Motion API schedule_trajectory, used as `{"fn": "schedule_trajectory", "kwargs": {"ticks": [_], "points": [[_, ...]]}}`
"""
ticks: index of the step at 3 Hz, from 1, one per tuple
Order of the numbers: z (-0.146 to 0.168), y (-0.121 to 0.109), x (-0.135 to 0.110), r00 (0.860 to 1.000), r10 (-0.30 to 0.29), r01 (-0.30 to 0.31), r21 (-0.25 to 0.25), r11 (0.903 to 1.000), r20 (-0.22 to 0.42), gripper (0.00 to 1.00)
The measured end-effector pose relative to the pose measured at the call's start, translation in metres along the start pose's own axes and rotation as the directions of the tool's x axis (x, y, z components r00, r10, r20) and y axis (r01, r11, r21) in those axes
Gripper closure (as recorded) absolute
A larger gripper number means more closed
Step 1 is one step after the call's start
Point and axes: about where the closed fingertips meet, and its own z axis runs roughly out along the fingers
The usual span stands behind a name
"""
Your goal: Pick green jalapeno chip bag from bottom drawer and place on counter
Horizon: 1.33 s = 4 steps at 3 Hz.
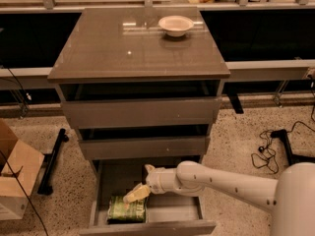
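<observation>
The green jalapeno chip bag lies flat on the pale floor of the open bottom drawer, near its front left. My gripper reaches into the drawer from the right on a white arm and hangs just above the bag's top right edge; its pale fingers point down and left at the bag. The glossy grey-brown counter tops the cabinet and holds a white bowl at its back right.
Two upper drawers with taller panels stand slightly open above the bottom one. A cardboard box sits on the floor at left, next to a black stand leg. Cables lie on the floor at right.
</observation>
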Motion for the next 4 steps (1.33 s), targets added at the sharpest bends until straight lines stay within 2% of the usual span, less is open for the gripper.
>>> {"fn": "schedule_trajectory", "kwargs": {"ticks": [1, 2, 3, 4], "points": [[0.031, -0.012, 0.022, 1.0, 0.03, -0.03, -0.017, 0.9994, 0.007, 0.0], [0.034, -0.014, 0.025, 0.999, 0.039, -0.038, -0.017, 0.9991, 0.01, 0.0], [0.047, -0.021, 0.037, 0.997, 0.056, -0.054, 0.033, 0.998, -0.055, 0.0], [0.067, -0.04, 0.068, 0.986, 0.081, -0.066, 0.105, 0.9923, -0.145, 0.0]]}}
